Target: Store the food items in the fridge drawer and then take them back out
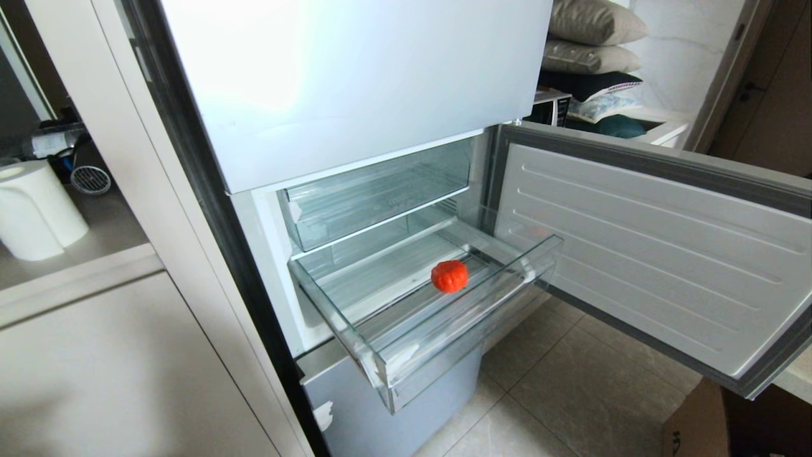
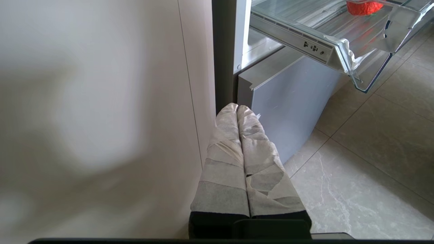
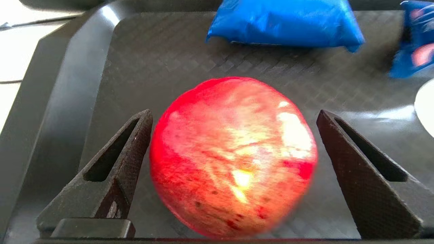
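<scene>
With the wide clear plastic fridge drawer (image 1: pixel 406 317) pulled out under the upper clear drawer (image 1: pixel 374 197), the orange-red bumpy round fruit (image 1: pixel 450 276) sits on its ribbed base near the front lip; neither arm shows in the head view.

Right gripper (image 3: pixel 234 142): jaws spread wide, straddling the smooth glossy red round fruit (image 3: pixel 234 156). The fruit lies dead centre between the two black textured wedge fingers (image 3: pixel 125 159), one finger about touching its side, a gap at the other. No grip visible. It rests on a dark tray (image 3: pixel 67 101) with a woven-pattern floor and raised rim; blue crinkly packets (image 3: pixel 284 22) lie beyond it, apart. Round body, no long axis, so approach angle matters little; likely either just set down or about to be pinched.

Left gripper (image 2: pixel 239 112): tape-wrapped fingers pressed together, empty, parked low beside the pale cabinet panel (image 2: pixel 101 101), below and to the side of the drawer. Tiled floor (image 2: pixel 373 152) underneath.

Right arm is clearly the nearer one to the red fruit.
</scene>
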